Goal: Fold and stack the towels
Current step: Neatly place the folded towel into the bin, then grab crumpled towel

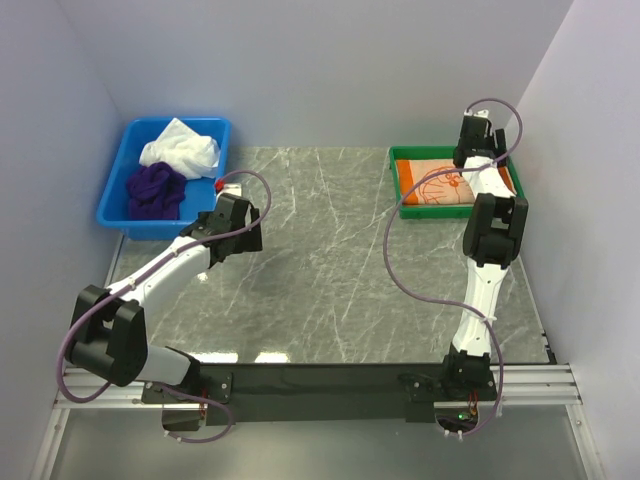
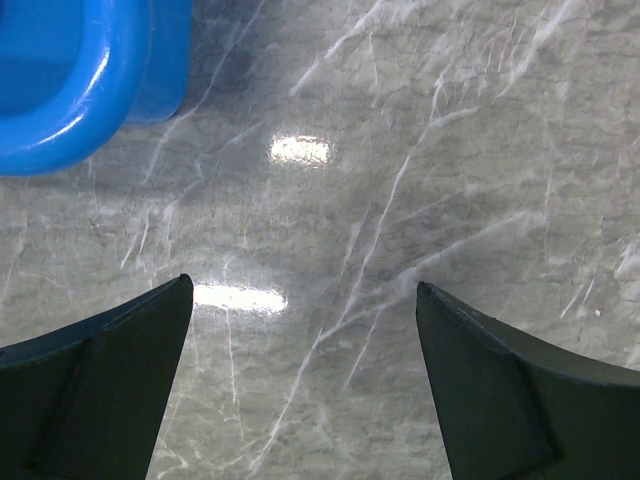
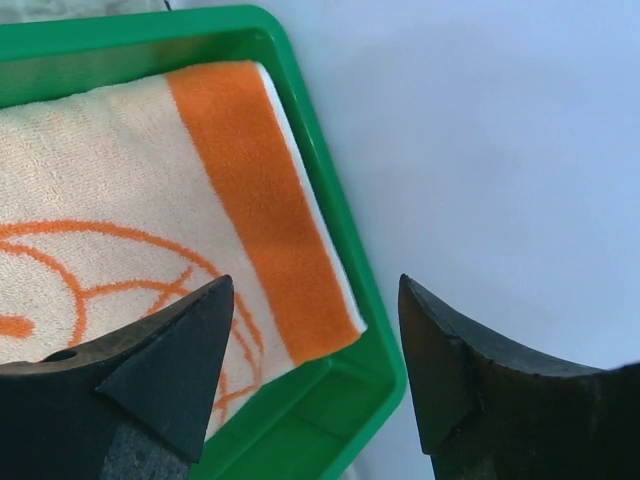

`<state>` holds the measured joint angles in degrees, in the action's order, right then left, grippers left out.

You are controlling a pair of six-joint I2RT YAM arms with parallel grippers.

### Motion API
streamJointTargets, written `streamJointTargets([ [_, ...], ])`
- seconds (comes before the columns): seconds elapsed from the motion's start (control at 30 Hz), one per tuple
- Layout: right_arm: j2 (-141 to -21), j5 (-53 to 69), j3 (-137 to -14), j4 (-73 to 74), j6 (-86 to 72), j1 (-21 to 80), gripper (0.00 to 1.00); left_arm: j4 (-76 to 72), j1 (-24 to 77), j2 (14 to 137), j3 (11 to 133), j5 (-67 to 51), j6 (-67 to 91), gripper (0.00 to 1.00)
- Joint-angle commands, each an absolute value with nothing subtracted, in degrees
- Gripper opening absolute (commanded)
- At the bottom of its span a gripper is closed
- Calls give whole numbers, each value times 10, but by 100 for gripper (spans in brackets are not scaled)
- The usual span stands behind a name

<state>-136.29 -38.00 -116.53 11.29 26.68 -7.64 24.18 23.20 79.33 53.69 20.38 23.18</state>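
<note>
The cream towel (image 1: 445, 183) with orange cartoon print lies folded flat in the green tray (image 1: 404, 190) at the back right; it also shows in the right wrist view (image 3: 130, 220). The white towel (image 1: 181, 148) and the dark purple towel (image 1: 154, 191) lie crumpled in the blue bin (image 1: 118, 193) at the back left. My left gripper (image 2: 303, 290) is open and empty over bare marble, just right of the bin's corner (image 2: 60, 110). My right gripper (image 3: 315, 285) is open and empty above the tray's far corner (image 3: 380, 330).
The grey marble table top (image 1: 330, 260) lies between bin and tray. Pale walls stand close on the left, back and right; the right wall (image 3: 500, 140) is right beside the tray. A black rail (image 1: 330, 380) runs along the near edge.
</note>
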Motion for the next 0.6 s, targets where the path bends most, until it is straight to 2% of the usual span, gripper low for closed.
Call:
streamJointTargets([
  [0.0, -1287, -388, -1146, 140, 181, -63, 74, 222, 230, 762, 541, 200, 227, 99],
  [0.13, -1190, -311, -1096, 215, 50, -36, 81, 221, 217, 742, 556, 181, 240, 99],
  [0.17, -1152, -274, -1085, 226, 29, -30, 87, 224, 212, 742, 565, 177, 251, 99],
  [0.23, -1114, -237, -1051, 253, -24, -9, 90, 244, 196, 743, 605, 178, 262, 99],
  [0.27, -1096, -220, -1038, 259, -42, -3, 96, 250, 191, 744, 619, 191, 268, 99],
  [0.43, -986, -109, -950, 269, -112, 69, 97, 286, 108, 800, 749, 199, 288, 99],
  [0.57, -915, -87, -885, 246, -133, 138, 97, 285, 36, 893, 868, 182, 315, 99],
])
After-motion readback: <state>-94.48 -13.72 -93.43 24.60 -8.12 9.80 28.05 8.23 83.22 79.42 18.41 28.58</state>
